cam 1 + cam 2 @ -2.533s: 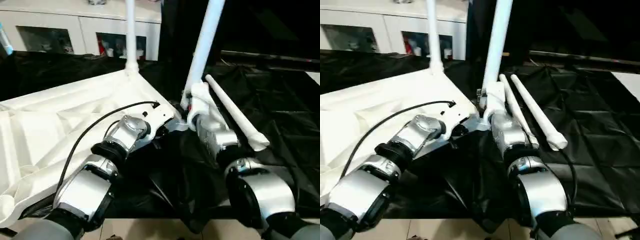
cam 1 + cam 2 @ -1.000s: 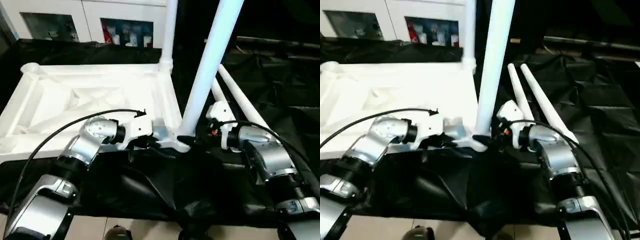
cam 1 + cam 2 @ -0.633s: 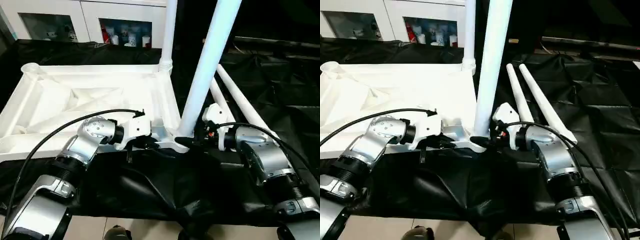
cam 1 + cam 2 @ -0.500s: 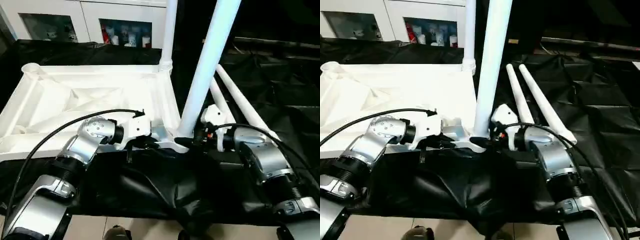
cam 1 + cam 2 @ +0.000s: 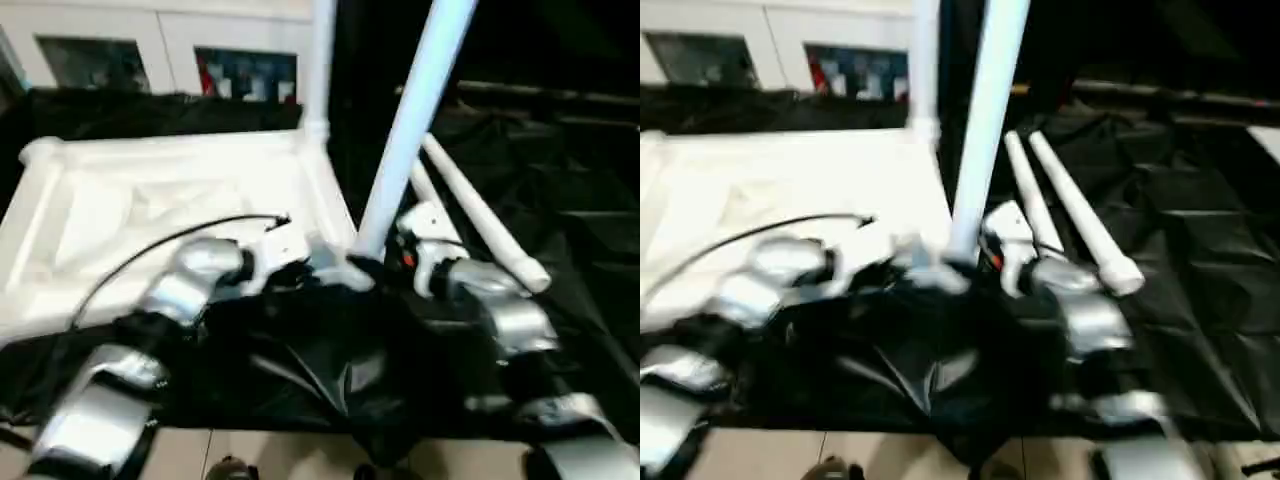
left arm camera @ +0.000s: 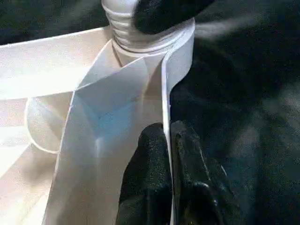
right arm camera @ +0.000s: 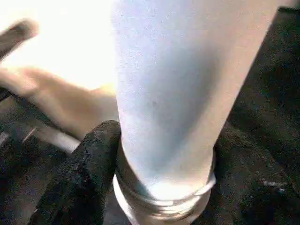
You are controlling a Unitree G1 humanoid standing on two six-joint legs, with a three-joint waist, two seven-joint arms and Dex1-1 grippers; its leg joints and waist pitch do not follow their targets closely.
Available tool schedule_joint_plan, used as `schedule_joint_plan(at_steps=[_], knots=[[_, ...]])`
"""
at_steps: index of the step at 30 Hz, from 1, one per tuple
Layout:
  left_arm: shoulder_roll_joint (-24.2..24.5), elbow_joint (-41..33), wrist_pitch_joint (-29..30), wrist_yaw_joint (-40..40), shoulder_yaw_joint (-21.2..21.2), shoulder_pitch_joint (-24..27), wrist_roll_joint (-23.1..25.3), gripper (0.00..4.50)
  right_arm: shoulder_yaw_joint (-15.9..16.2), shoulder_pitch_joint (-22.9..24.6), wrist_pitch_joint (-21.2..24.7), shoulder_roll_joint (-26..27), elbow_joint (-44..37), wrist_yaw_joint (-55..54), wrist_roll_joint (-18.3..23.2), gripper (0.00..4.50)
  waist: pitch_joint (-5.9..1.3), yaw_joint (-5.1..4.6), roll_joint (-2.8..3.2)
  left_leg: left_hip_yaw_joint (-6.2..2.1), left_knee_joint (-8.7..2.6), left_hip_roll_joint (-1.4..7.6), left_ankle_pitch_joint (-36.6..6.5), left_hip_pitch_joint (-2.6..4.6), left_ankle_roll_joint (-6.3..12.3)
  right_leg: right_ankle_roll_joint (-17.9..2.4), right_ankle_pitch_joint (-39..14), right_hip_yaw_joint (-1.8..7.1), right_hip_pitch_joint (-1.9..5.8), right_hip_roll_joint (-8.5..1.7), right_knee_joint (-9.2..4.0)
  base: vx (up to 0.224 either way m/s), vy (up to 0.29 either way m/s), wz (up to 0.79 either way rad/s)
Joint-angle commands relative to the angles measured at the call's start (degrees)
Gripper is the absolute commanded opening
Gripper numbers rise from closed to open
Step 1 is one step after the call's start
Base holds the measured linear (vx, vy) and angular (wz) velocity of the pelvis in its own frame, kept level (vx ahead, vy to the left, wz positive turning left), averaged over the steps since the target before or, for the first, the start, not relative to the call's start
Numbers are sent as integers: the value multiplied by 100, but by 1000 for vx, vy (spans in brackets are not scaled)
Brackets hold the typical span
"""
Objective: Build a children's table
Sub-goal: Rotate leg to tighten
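Note:
The white tabletop lies upside down on black cloth, ribs facing up. One white leg stands in its far right corner socket. A second leg stands in the near right corner socket. My left gripper is shut on the thin rim wall of the tabletop just beside that socket, its fingers pinching the wall. My right gripper is shut on the base of the near leg, with a black finger on each side above the threaded collar.
Two loose white legs lie side by side on the black cloth to the right of my right arm. A white cabinet stands behind the table. The cloth's near edge hangs over a light floor.
My right gripper has closed in on the base of the near leg. The left gripper keeps its pinch on the rim. The head camera has shifted slightly.

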Motion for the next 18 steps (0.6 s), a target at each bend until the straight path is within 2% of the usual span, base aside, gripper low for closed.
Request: schedule_joint_plan(at_steps=[1,2,3,4,5,6,7,9,11,15,17,18], knots=[[-419,324,465,1088,200,-280,54,0,-28,-62,256,366,886,-938,-109,267,-363,-53,53,-136,-428,57,-2482,125,-277,-573,-3453,123,167,-276,-649,0,0,0],[-419,324,465,1088,200,-280,54,0,-28,-62,256,366,886,-938,-109,267,-360,-65,74,-151,-428,59,-2541,165,-273,-566,-3449,103,147,-268,-677,0,0,0],[-599,409,608,1264,227,-358,16,0,-22,-183,203,519,1096,-1165,-134,267,-357,-71,95,-159,-439,58,-2581,169,-247,-578,-3411,86,159,-260,-696,0,0,0],[-599,409,608,1264,227,-358,16,0,-22,-183,203,519,1096,-1165,-134,267,-365,-82,86,-175,-455,59,-2621,151,-219,-589,-3274,69,185,-256,-706,0,0,0],[-801,477,670,1340,211,-423,4,0,-55,-380,160,717,1348,-1379,-122,267,-365,-100,86,-180,-470,58,-2689,149,-185,-628,-3163,68,185,-244,-709,0,0,0],[-875,518,607,1353,186,-452,28,0,-59,-471,34,798,1440,-1377,-133,267,-378,-119,116,-194,-477,55,-2742,146,-172,-661,-3092,58,199,-253,-707,0,0,0],[-903,534,593,1350,180,-464,34,0,-84,-511,-41,831,1475,-1365,-117,267,-380,-131,116,-195,-480,60,-2761,146,-164,-677,-3044,58,201,-253,-712,0,0,0],[-938,590,518,1331,160,-498,64,0,-157,-616,-239,874,1573,-1350,-100,323,-386,-144,118,-200,-497,65,-2788,122,-136,-728,-2854,60,221,-251,-702,0,0,0],[-928,615,451,1298,149,-512,78,0,-223,-676,-366,867,1612,-1269,-58,346,-389,-148,114,-188,-488,56,-2850,145,-108,-775,-2816,76,198,-254,-705,0,0,0],[-641,506,87,835,45,-402,77,0,-224,-677,-745,498,1413,-790,-45,364,-406,-124,93,-168,-486,55,-2656,117,-13,-867,-2654,102,227,-266,-682,0,0,0],[-493,379,-34,532,3,-313,56,0,-154,-600,-741,265,1254,-298,-10,364,-429,-97,89,-141,-485,72,-2357,70,75,-984,-2228,136,267,-265,-623,0,0,0],[-354,234,-193,160,-16,-209,-29,0,-7,-473,-754,15,1037,338,-2,364,-427,-78,73,-129,-478,79,-2260,64,140,-1060,-2077,142,273,-260,-612,0,0,0]])
